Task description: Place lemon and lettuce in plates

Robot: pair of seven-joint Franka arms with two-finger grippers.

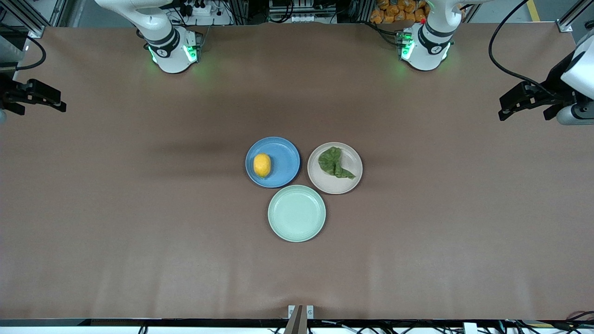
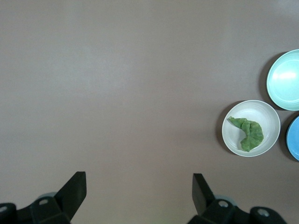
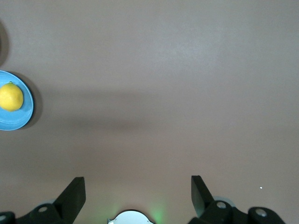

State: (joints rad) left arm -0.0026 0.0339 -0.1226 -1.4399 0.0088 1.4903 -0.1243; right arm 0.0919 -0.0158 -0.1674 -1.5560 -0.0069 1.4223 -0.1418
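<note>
The yellow lemon (image 1: pixel 262 165) lies in the blue plate (image 1: pixel 283 153) at the table's middle; it also shows in the right wrist view (image 3: pixel 10 96) in that plate (image 3: pixel 23 116). The dark green lettuce (image 1: pixel 334 162) lies in the pinkish-beige plate (image 1: pixel 350 183) beside it, toward the left arm's end; the left wrist view shows the leaf (image 2: pixel 250 133) in that plate (image 2: pixel 261 109). My left gripper (image 1: pixel 524 103) is open and empty, raised over the table's left-arm end. My right gripper (image 1: pixel 32 96) is open and empty, raised over the right-arm end. Both arms wait.
An empty pale mint-green plate (image 1: pixel 297 213) sits nearer to the front camera than the two other plates, touching them; it also shows in the left wrist view (image 2: pixel 285 79). The two robot bases (image 1: pixel 174 46) stand along the table's edge farthest from the camera.
</note>
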